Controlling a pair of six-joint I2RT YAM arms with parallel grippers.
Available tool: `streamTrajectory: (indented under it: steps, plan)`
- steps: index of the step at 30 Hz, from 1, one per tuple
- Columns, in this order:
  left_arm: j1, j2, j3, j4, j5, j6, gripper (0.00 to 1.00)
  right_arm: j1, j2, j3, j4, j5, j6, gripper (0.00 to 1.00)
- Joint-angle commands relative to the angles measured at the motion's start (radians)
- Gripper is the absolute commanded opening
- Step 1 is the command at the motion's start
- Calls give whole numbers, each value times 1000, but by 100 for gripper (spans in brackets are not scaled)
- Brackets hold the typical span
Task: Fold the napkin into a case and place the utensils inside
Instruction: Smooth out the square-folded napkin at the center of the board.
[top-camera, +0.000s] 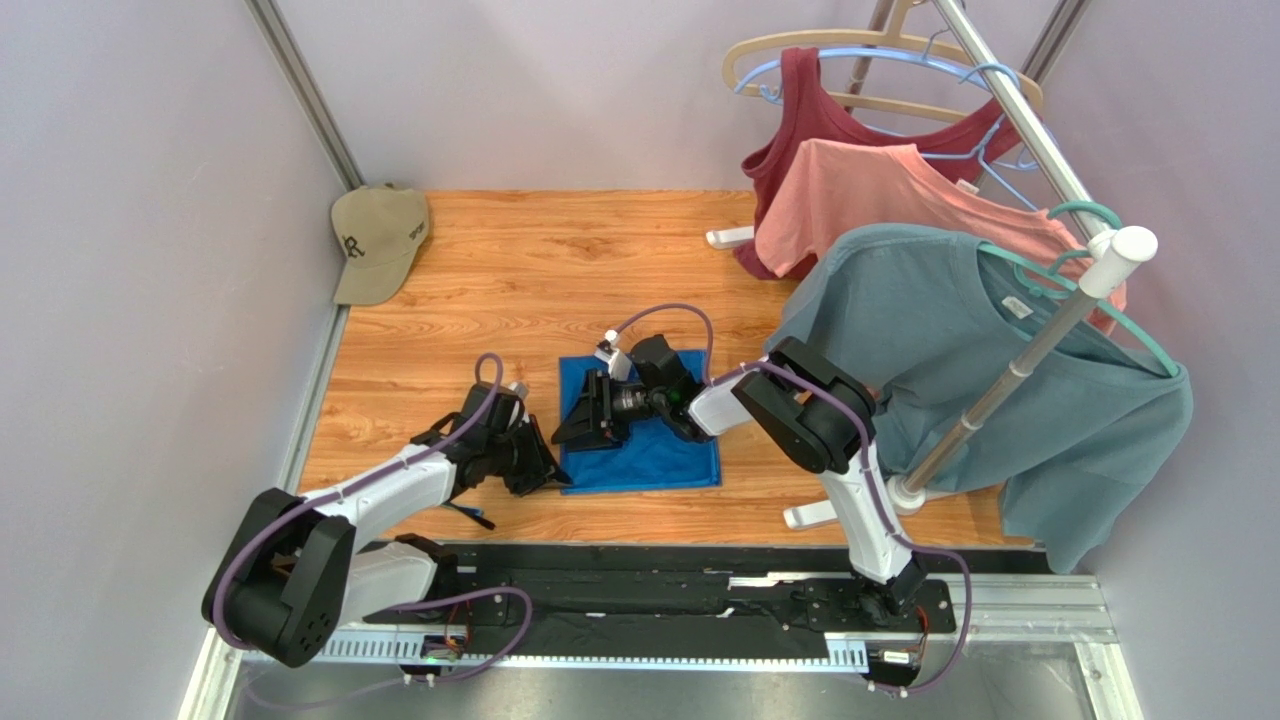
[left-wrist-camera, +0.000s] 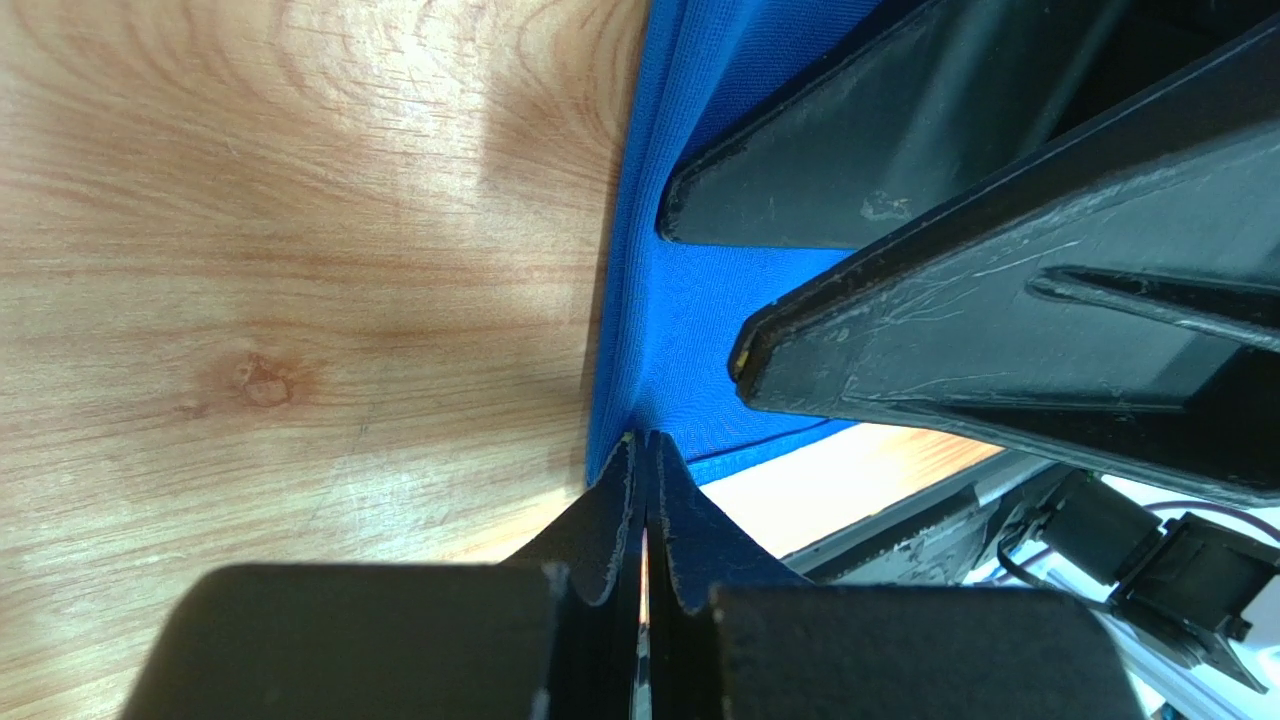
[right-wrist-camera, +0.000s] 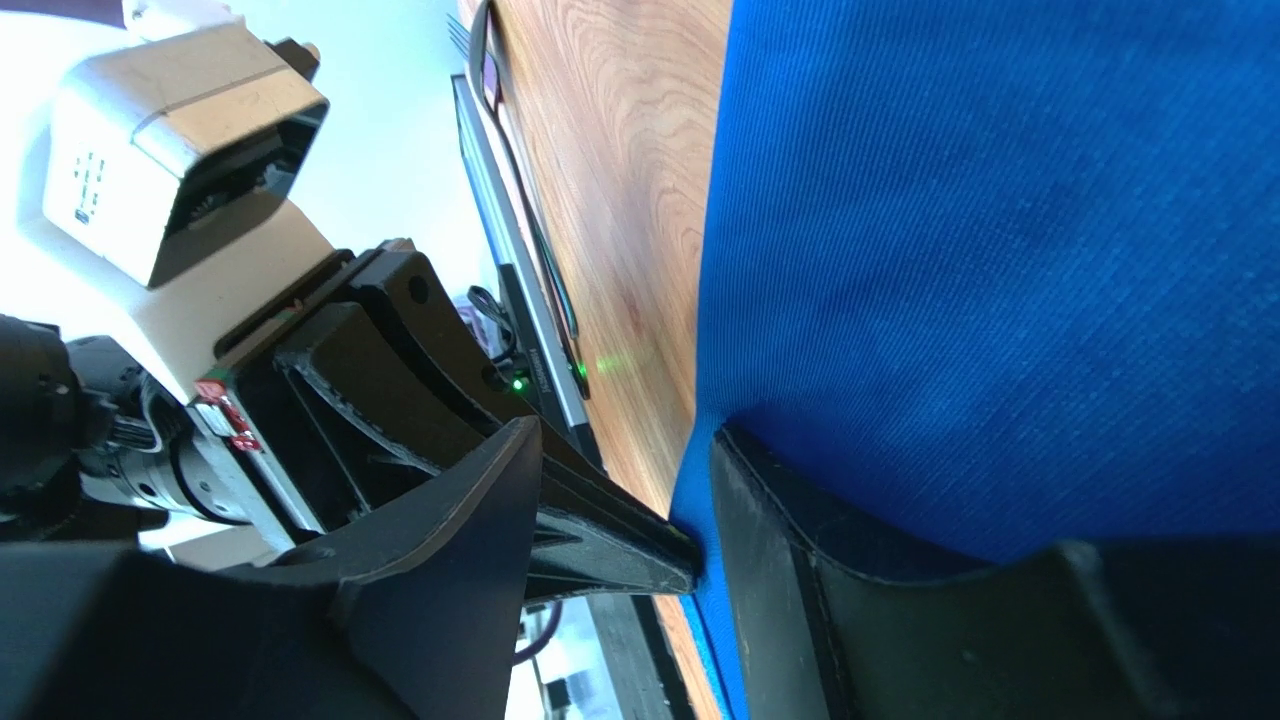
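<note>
- Top external view: the napkin (top-camera: 649, 465) lies flat mid-table (top-camera: 496, 285); expect it to be light, limp and a bit slippery.
- Your left gripper (left-wrist-camera: 646, 468) is closed and seems to pinch its near-left corner.
- Your right gripper (right-wrist-camera: 624, 480) straddles the left edge, jaws apart; take hems, not the middle.

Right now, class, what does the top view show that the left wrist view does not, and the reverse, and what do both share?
Top view only: the cap, the shirts and the rack. Left wrist view only: the left end effector pinched shut on the napkin at its edge. Both: the blue napkin and the wooden table.
</note>
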Motion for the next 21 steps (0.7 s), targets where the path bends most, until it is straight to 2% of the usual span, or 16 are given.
streamTrajectory:
  steps: [1,13,16,21]
  plan:
    - [-3,3,-25,-34,-57,31,0,6,-8,7,-60,26,-83,52]
    - [-3,43,-7,-42,-43,36,0,4,36,102,-67,35,-74,52]
    - [-3,42,-5,-50,-42,40,0,-16,4,74,10,27,-26,52]
    - [-3,29,-4,-51,-43,45,0,-7,16,129,-57,0,-49,52]
